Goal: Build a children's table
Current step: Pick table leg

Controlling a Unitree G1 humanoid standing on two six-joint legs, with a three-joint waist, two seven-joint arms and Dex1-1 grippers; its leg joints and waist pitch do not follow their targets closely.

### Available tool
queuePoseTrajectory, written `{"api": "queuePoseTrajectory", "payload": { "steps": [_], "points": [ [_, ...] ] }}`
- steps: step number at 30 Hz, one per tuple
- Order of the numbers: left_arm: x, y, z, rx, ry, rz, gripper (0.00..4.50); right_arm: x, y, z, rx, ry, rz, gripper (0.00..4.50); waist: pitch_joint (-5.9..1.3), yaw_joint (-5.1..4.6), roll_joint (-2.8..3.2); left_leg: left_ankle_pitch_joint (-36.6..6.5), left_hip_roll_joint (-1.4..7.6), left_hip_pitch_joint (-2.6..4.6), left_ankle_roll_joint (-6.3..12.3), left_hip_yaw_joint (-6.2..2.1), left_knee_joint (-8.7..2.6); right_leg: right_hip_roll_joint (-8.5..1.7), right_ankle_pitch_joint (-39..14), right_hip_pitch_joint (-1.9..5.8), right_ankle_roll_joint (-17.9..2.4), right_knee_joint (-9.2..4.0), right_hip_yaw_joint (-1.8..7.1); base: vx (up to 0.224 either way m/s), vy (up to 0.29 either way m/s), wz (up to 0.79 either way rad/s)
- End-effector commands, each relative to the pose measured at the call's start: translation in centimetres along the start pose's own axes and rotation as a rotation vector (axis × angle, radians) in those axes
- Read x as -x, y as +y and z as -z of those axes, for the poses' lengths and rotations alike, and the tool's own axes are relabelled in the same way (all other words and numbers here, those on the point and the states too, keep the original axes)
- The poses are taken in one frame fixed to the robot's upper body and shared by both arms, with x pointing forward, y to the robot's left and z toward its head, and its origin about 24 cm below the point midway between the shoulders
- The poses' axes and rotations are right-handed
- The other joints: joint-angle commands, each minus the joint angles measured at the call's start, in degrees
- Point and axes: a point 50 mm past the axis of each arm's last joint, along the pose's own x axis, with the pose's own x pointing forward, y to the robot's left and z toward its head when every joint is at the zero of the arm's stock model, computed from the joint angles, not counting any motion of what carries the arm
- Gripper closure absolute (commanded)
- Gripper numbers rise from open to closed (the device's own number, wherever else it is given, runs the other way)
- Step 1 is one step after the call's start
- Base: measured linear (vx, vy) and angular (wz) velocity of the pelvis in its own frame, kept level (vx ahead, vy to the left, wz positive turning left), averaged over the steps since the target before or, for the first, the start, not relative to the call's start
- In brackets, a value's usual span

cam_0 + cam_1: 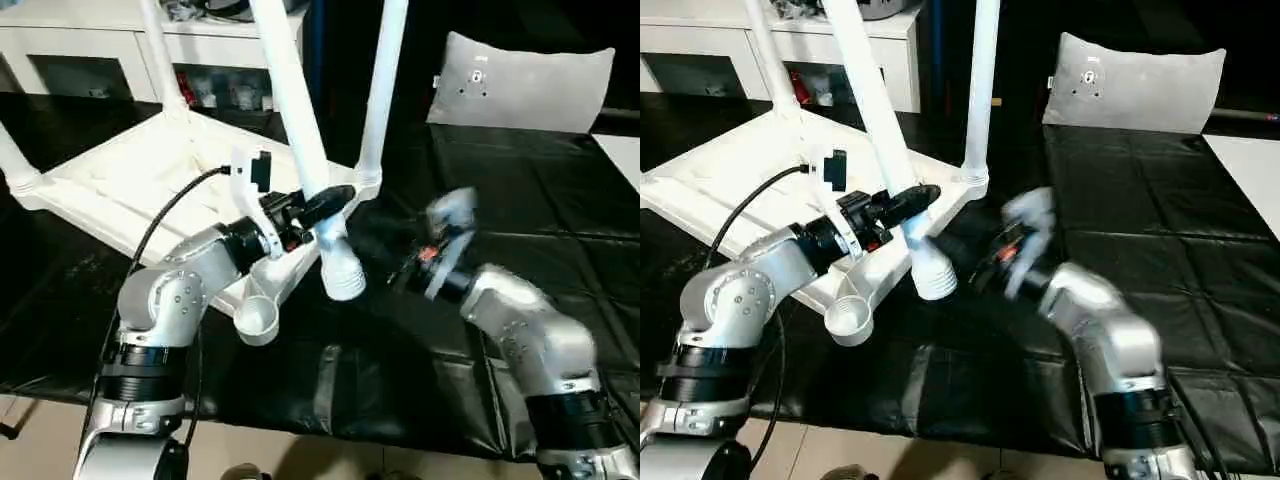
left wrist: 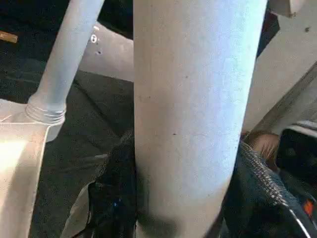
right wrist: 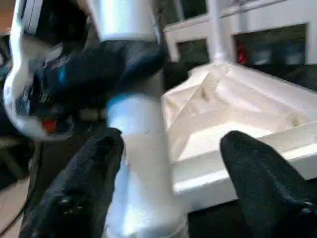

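The children's table top (image 1: 150,170) lies upside down on the black sheet, with white legs standing in its corner sockets, one at the right corner (image 1: 378,110). At the front corner a round socket (image 1: 257,320) holds nothing. My left gripper (image 1: 325,205) is shut on a loose white leg (image 1: 300,110) that leans over the top, its wide end (image 1: 343,275) just off the top's near edge. In the left wrist view this leg (image 2: 188,99) sits between dark fingers (image 2: 116,188). My right gripper (image 3: 172,144) is open, its fingers (image 3: 84,183) spread wide around the leg's lower part.
A white cabinet (image 1: 80,40) stands behind the table top. At the back right a pale grey cushion (image 1: 520,80) leans, and a flat white board (image 1: 625,155) lies at the right edge. The black sheet (image 1: 520,200) ends near my body.
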Motion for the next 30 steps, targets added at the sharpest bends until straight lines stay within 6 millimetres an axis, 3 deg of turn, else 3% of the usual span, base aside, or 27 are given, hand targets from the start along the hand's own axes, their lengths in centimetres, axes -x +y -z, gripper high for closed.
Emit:
{"api": "queuePoseTrajectory", "payload": {
  "steps": [1, 5, 9, 23, 27, 30],
  "points": [
    [0.0, -0.1, -0.8, -0.009, -0.015, 0.001, 2.60, 0.2, -0.4, -1.5, -0.028, -0.059, 0.022, 0.63, -4.19, -0.14, -0.52, -8.81, 0.73, 0.07, 1.09, 0.48, -3.92, -2.99, -18.48, 3.49, -8.06, -4.63, 1.74, 0.000, 0.000, 0.00],
    [0.1, -0.2, -0.9, -0.013, -0.006, 0.007, 2.60, 0.9, -0.8, -1.7, -0.026, -0.038, 0.036, 0.24, -4.28, -0.10, -0.59, -8.00, 0.64, 0.02, 0.95, 0.60, -3.82, -3.03, -18.83, 3.54, -7.32, -4.72, 1.79, 0.000, 0.000, 0.00],
    [0.1, -0.2, -1.0, -0.018, -0.003, 0.001, 2.60, 1.1, -0.7, -1.7, -0.001, -0.014, 0.034, 0.01, -4.34, -0.08, -0.59, -6.88, 0.64, -0.14, 1.13, 0.59, -3.76, -3.05, -16.77, 3.63, -7.97, -4.50, 1.76, 0.000, 0.000, 0.00],
    [-0.3, -0.7, -1.4, -0.035, -0.008, 0.003, 2.60, 0.6, 0.1, -0.8, 0.075, 0.094, 0.020, 0.00, -4.12, -0.07, -0.72, -7.90, 0.66, -0.16, 0.76, 0.55, -3.86, -3.03, -20.30, 3.44, -6.55, -4.87, 1.74, 0.000, 0.000, 0.00],
    [-0.9, -0.7, -1.5, -0.096, -0.009, -0.074, 2.60, -0.6, 1.1, 0.3, 0.200, 0.242, 0.074, 0.00, -4.09, -0.16, -0.75, -7.31, 0.70, -0.17, 0.26, 0.51, -3.88, -2.96, -18.73, 3.49, -6.41, -4.70, 1.83, 0.000, 0.000, 0.00],
    [-1.5, -0.9, -1.7, -0.121, -0.028, -0.124, 2.60, -1.5, 1.7, 0.6, 0.234, 0.263, 0.121, 0.00, -4.06, -0.17, -0.80, -7.90, 0.60, -0.12, -0.09, 0.54, -3.88, -3.01, -20.84, 3.35, -5.47, -4.97, 1.90, 0.000, 0.000, 0.00]
  ]
}}
